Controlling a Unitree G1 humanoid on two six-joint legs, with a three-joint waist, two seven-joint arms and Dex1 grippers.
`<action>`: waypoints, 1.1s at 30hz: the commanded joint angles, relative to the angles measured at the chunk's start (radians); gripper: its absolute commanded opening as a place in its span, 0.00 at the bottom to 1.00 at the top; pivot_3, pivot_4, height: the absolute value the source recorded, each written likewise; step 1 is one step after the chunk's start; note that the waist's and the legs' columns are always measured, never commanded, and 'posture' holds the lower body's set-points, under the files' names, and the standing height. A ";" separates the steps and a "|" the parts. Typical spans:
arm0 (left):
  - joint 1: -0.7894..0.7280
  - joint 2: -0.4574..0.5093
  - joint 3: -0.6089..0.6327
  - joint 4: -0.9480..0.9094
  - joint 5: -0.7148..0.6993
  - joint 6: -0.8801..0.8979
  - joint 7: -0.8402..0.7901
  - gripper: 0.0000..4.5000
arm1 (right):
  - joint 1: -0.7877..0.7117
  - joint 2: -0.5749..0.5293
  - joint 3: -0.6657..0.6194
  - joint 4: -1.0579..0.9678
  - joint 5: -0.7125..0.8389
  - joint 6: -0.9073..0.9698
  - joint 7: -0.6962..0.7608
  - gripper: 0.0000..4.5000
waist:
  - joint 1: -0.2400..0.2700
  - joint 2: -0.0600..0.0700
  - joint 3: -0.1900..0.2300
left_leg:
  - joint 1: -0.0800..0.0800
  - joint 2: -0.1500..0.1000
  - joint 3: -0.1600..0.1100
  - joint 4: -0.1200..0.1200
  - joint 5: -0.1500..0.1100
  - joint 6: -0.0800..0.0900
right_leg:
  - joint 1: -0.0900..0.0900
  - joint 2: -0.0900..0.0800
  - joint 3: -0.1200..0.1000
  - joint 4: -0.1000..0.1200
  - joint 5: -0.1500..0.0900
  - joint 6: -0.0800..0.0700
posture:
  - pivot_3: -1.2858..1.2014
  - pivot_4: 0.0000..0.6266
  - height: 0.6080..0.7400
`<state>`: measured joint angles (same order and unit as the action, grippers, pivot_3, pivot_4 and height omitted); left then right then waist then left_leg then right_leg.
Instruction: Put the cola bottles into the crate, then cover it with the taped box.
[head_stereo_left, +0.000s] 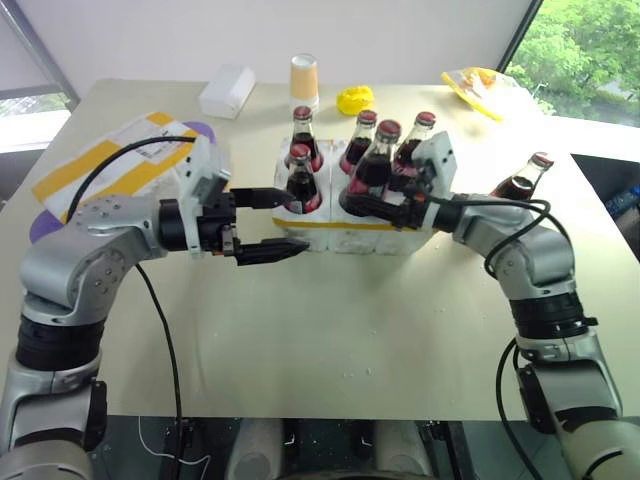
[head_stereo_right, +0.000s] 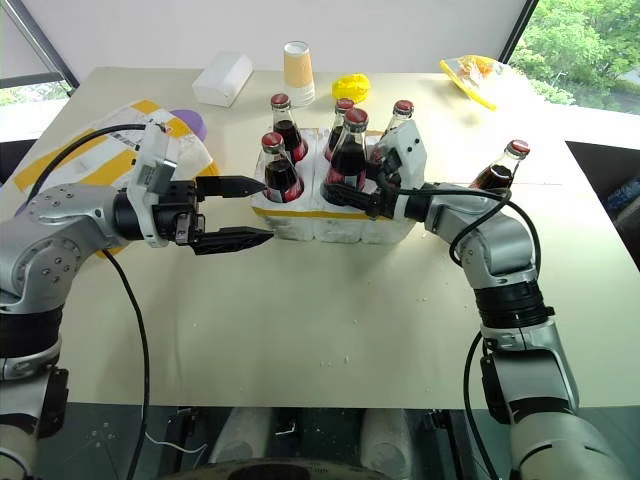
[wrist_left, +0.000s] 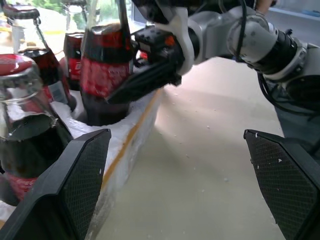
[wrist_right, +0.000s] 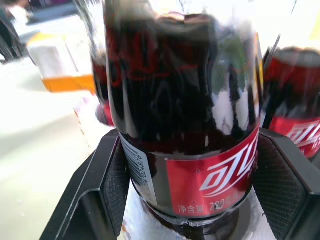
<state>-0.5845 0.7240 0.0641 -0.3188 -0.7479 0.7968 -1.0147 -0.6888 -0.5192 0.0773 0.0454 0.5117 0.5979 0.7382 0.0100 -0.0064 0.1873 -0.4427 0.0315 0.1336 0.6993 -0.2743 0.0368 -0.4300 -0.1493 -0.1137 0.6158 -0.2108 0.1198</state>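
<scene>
Five cola bottles (head_stereo_left: 301, 183) stand in the crate (head_stereo_left: 345, 232), the right hand (head_stereo_right: 352, 195) pinching one in its well; a sixth (head_stereo_left: 524, 180) waits right of it, the taped box (head_stereo_left: 110, 165) left, left hand (head_stereo_left: 262, 224) spread.

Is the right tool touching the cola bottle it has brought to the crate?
Touching. In the right wrist view, the right tool has both pads pressed against the cola bottle at its label, with no gap on either side.
</scene>
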 joint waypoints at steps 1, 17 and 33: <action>0.001 -0.012 0.031 -0.048 -0.023 -0.016 0.031 1.00 | -0.011 0.025 -0.002 -0.006 -0.021 -0.007 0.006 0.93 | -0.002 0.000 0.000 | 0.000 0.000 0.000 0.000 0.000 0.000 | 0.000 0.000 0.000 0.000 0.000 0.000 | 0.52 0.24 1.00; 0.056 -0.073 0.042 -0.106 -0.008 -0.025 0.200 1.00 | 0.533 -0.057 -0.534 -0.710 0.194 0.271 -0.272 0.99 | 0.007 -0.001 -0.001 | 0.001 0.000 -0.003 -0.002 0.000 -0.001 | 0.003 0.000 -0.002 -0.002 0.000 0.000 | 0.52 0.24 1.00; 0.013 -0.099 -0.004 -0.087 -0.010 -0.020 0.199 1.00 | 0.621 0.135 -0.646 -0.584 0.033 0.100 -0.599 0.99 | 0.000 0.003 -0.003 | 0.003 0.000 -0.003 -0.001 0.000 -0.001 | 0.002 0.000 0.001 0.000 0.000 0.000 | 0.52 0.24 1.00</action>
<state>-0.5556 0.6246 0.0513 -0.3864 -0.7417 0.7825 -0.8075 -0.0481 -0.3690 -0.5659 -0.5575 0.5516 0.7420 0.1281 0.0096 -0.0033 0.1840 -0.4396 0.0315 0.1308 0.6979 -0.2740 0.0356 -0.4281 -0.1488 -0.1124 0.6154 -0.2111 0.1194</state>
